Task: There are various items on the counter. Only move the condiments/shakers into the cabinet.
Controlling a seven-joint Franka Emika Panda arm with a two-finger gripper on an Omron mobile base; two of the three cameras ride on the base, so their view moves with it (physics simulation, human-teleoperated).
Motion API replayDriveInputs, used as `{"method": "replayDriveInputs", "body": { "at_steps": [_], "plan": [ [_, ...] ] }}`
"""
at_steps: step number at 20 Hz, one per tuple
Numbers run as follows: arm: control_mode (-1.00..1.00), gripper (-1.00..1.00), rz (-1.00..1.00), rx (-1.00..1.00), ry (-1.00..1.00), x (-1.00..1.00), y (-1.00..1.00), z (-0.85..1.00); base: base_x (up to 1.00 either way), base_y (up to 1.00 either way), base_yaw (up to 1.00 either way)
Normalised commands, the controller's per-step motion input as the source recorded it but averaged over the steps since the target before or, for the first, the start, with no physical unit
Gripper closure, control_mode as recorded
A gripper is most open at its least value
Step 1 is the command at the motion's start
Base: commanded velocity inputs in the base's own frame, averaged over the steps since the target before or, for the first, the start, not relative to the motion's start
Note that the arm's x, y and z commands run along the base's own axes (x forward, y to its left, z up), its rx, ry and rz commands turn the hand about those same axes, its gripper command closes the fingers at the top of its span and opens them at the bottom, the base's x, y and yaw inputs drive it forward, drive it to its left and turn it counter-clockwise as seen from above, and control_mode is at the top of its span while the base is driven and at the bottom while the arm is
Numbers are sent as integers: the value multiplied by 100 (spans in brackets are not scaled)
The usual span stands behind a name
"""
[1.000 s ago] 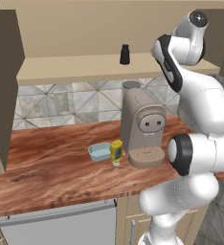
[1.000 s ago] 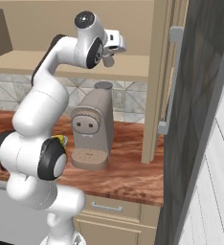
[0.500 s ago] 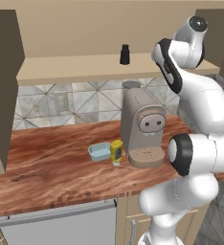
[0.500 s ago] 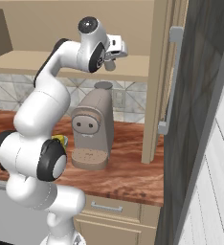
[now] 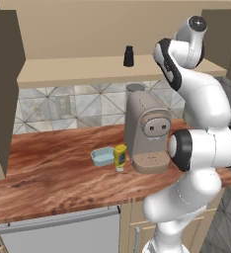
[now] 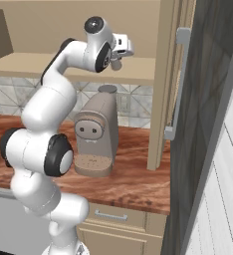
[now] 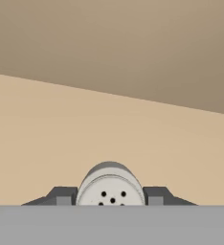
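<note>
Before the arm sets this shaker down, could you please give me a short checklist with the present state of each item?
1. End effector shut on the grey-white shaker: ok.
2. Shaker over the cabinet shelf: ok.
3. Shelf bare just ahead of the shaker: ok.
4. Black shaker already upright on the shelf, apart from the end effector: ok.
5. Shaker base touching the shelf: cannot tell.
6. Yellow bottle in the cabinet: not ok, on the counter beside the light-blue dish.

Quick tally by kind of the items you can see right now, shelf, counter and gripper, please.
Shakers: 2, black shaker on the cabinet shelf, grey-white shaker in the gripper
Squeeze bottles: 1, yellow bottle on the counter
Dishes: 1, light-blue dish
Coffee machines: 1, beige coffee machine
Total: 5
</note>
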Motion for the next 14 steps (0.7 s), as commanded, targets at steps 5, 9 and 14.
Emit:
{"method": "replayDriveInputs", "body": {
  "at_steps": [5,9,14],
  "plan": [
    [-100,100,0,0,0,38,0,-14,0,0,0],
    [-100,-100,0,0,0,23,0,-19,0,0,0],
    [-100,-100,0,-2,-2,12,0,-10,0,0,0]
  ]
}}
